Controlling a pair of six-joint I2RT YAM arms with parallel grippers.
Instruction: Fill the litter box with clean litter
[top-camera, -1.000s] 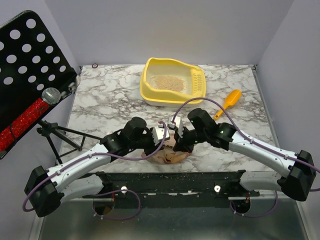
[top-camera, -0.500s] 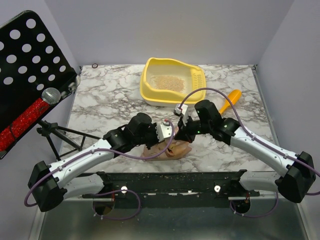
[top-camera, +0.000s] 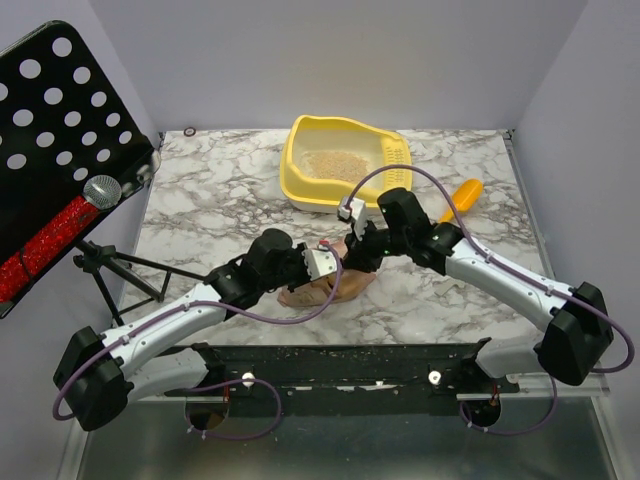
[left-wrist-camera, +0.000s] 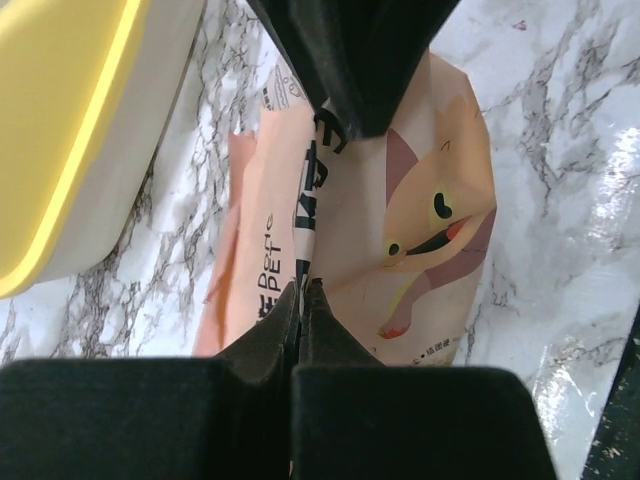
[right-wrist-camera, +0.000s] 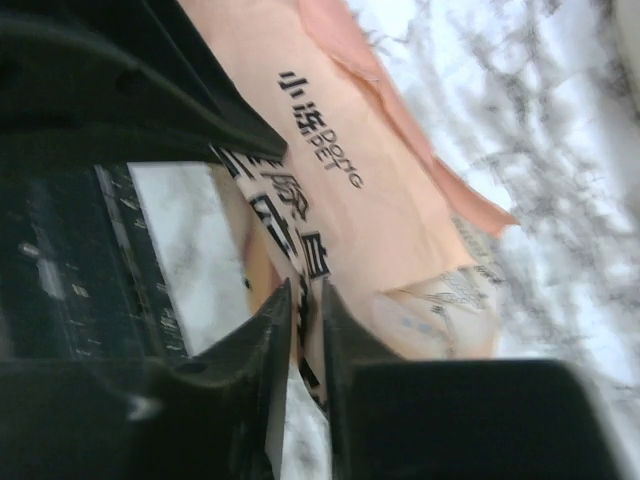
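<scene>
The pale-yellow litter box (top-camera: 300, 190) stands at the back middle of the table, with a heap of beige clean litter (top-camera: 335, 165) inside. Its rim also shows in the left wrist view (left-wrist-camera: 60, 150). A tan printed paper bag (top-camera: 335, 283) hangs between my two grippers, just in front of the box. My left gripper (top-camera: 322, 262) is shut on a fold of the bag (left-wrist-camera: 400, 220). My right gripper (top-camera: 352, 250) is slightly open around the bag's other edge (right-wrist-camera: 370, 210). Only the left one holds it lifted off the table.
A yellow-orange scoop (top-camera: 455, 205) lies right of the litter box. A black perforated music stand (top-camera: 60, 150) with a tripod stands at the left table edge. A black rail (top-camera: 340, 360) runs along the near edge.
Both grippers have carried the bag away from the near edge, toward the litter box. The right arm has swung back.
</scene>
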